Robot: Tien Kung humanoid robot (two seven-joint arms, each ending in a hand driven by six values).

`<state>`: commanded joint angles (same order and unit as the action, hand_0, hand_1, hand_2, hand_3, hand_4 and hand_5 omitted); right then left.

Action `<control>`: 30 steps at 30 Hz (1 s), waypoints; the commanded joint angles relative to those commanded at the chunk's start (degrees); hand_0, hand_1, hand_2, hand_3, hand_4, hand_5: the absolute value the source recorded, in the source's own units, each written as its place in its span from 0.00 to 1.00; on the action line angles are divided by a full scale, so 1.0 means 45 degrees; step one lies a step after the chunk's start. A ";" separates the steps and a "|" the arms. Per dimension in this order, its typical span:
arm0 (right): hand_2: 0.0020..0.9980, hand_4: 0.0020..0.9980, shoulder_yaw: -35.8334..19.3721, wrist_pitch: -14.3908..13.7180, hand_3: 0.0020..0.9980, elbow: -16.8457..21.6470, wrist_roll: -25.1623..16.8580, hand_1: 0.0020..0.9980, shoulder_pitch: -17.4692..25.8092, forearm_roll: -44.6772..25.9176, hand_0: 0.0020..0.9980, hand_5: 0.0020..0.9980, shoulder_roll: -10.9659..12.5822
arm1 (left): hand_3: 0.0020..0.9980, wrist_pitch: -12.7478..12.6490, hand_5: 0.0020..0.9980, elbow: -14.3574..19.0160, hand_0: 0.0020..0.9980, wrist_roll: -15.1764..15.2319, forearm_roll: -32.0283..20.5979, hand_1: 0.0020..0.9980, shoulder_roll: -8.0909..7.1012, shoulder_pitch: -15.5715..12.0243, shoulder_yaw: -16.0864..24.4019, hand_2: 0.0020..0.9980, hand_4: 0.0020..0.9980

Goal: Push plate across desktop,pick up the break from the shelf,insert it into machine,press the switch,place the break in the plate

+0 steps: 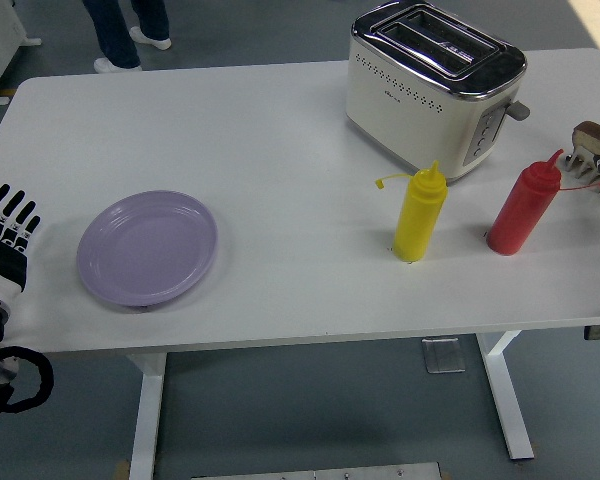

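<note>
One head view shows it all. Left hand [7, 240] sits at the left edge of the white surface [280, 130], fingers spread, holding nothing, just beside the purple plate [147, 247]. That plate looks hard, smooth and light, so it should slide; push its left rim. Bread rack [592, 145] sits far right near the toaster [430, 85]. Right hand: cannot tell

The table [280, 130] is matt white and smooth. The lilac plate [147, 247] has a soft glazed sheen. The toaster [432, 88] pairs glossy cream sides with polished metal on top. 2 squeeze bottles, yellow [419, 214] and red [523, 205], look like smooth plastic.
</note>
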<state>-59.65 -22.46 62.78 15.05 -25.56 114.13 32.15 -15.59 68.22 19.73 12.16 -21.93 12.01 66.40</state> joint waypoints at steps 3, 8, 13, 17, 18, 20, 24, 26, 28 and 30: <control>0.55 0.76 0.0105 -0.0143 0.61 -0.0180 -0.0033 0.56 -0.0039 -0.0243 0.50 0.04 -0.0030 | 0.72 0.0016 1.00 0.0001 0.87 -0.0031 -0.0097 0.79 0.0064 0.0078 -0.0240 0.75 0.71; 0.48 0.63 0.0316 -0.0508 0.53 -0.0409 -0.0137 0.52 -0.0092 -0.0522 0.45 0.00 -0.0092 | 0.72 0.0052 1.00 0.0037 0.86 -0.0078 -0.0212 0.79 0.0214 0.0242 -0.0725 0.75 0.69; 0.46 0.58 0.0467 -0.0922 0.50 -0.0418 -0.0169 0.50 -0.0130 -0.0695 0.43 0.00 -0.0132 | 0.71 0.0059 1.00 0.0149 0.85 -0.0094 -0.0291 0.79 0.0312 0.0341 -0.1085 0.74 0.68; 0.45 0.45 0.0581 -0.1174 0.49 -0.0338 -0.0007 0.48 -0.0151 -0.0719 0.40 0.00 -0.0142 | 0.71 0.0046 1.00 0.0163 0.85 -0.0094 -0.0479 0.78 0.0374 0.0448 -0.1505 0.74 0.68; 0.45 0.45 0.0626 -0.1219 0.49 -0.0320 0.0034 0.48 -0.0156 -0.0731 0.40 0.00 -0.0149 | 0.71 0.0042 1.00 0.0144 0.85 -0.0090 -0.0530 0.78 0.0406 0.0482 -0.1675 0.74 0.68; 0.45 0.45 0.0693 -0.1262 0.49 -0.0303 0.0079 0.48 -0.0160 -0.0753 0.40 0.00 -0.0163 | 0.71 0.0036 1.00 0.0139 0.85 -0.0086 -0.0599 0.78 0.0458 0.0515 -0.1902 0.74 0.68; 0.45 0.42 0.0773 -0.1311 0.49 -0.0283 0.0124 0.47 -0.0155 -0.0761 0.40 0.00 -0.0181 | 0.71 0.0032 1.00 0.0148 0.85 -0.0091 -0.0683 0.78 0.0524 0.0561 -0.2198 0.74 0.68; 0.45 0.42 0.0789 -0.1398 0.49 -0.0232 0.0134 0.47 -0.0138 -0.0752 0.40 0.00 -0.0189 | 0.71 0.0033 1.00 0.0179 0.85 -0.0106 -0.0714 0.78 0.0564 0.0602 -0.2387 0.74 0.68; 0.45 0.25 0.0781 -0.1475 0.48 -0.0151 0.0172 0.47 -0.0130 -0.0710 0.38 0.00 -0.0195 | 0.71 0.0031 1.00 0.0236 0.85 -0.0116 -0.0728 0.78 0.0593 0.0638 -0.2547 0.74 0.68; 0.45 0.25 0.0753 -0.1606 0.48 -0.0056 0.0210 0.47 -0.0132 -0.0653 0.38 0.00 -0.0197 | 0.71 0.0027 1.00 0.0305 0.85 -0.0129 -0.0732 0.78 0.0616 0.0681 -0.2695 0.74 0.68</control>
<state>-56.26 -29.69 62.53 16.00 -26.15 111.19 31.26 -15.47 69.59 19.15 8.87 -19.16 15.07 54.27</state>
